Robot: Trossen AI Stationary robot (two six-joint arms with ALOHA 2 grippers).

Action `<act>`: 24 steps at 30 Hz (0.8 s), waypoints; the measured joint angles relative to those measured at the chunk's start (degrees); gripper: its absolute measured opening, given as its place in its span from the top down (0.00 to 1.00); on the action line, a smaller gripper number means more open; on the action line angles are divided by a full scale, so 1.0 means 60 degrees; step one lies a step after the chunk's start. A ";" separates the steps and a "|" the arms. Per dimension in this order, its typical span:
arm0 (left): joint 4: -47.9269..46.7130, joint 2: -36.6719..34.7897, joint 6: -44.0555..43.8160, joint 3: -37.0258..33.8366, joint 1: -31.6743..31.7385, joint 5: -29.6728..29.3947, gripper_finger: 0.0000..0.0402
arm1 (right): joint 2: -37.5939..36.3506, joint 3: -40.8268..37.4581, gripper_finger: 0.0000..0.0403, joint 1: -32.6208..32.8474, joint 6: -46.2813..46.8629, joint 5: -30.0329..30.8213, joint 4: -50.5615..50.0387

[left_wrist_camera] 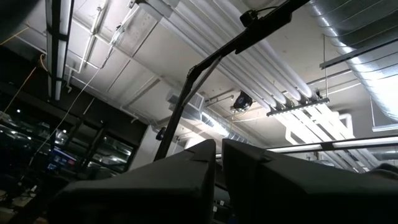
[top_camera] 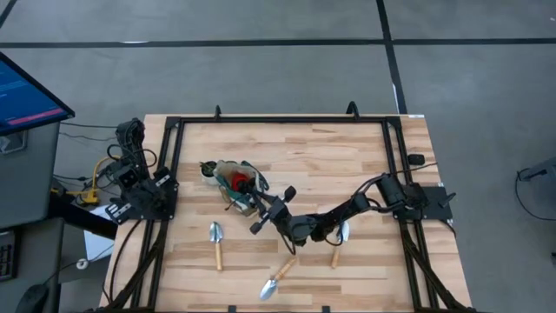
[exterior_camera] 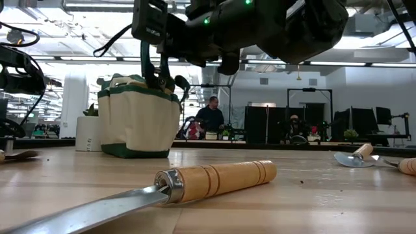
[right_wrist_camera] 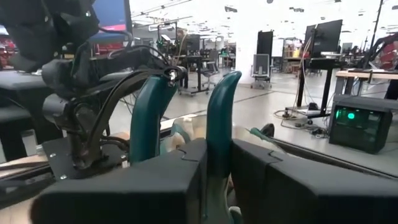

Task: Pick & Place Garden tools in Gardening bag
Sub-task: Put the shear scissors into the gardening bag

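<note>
Right end effector (top_camera: 258, 215) clamped on teal-handled shears (right_wrist_camera: 211, 112), at bag (top_camera: 228, 176) on counter (top_camera: 304, 156) | in bag: a red tool (top_camera: 239, 181) | left: three trowels (top_camera: 216, 241) | left end effector (left_wrist_camera: 217, 180) together, parked at the counter's left edge.

You find no readable text, label, brand, number or sign anywhere: the blue monitor screen (top_camera: 26, 91) beside the table shows only lines too small to make out, and the gardening bag (exterior_camera: 140, 117) and trowels carry no visible lettering.
</note>
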 joint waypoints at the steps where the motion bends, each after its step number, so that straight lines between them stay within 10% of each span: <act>1: 0.0000 0.0000 0.0000 -0.0003 -0.0003 0.0000 0.95 | 0.0000 0.0000 0.83 0.0000 0.0003 0.0000 -0.0019; 12: 0.0000 0.0000 0.0000 -0.0003 -0.0003 0.0000 0.95 | -0.0015 0.0219 0.42 -0.0032 -0.0245 -0.0090 -0.0053; 24: 0.0000 0.0000 0.0004 0.0000 0.0000 0.0001 0.95 | -0.0029 0.1521 0.37 0.0097 -0.3275 -0.0422 -0.0076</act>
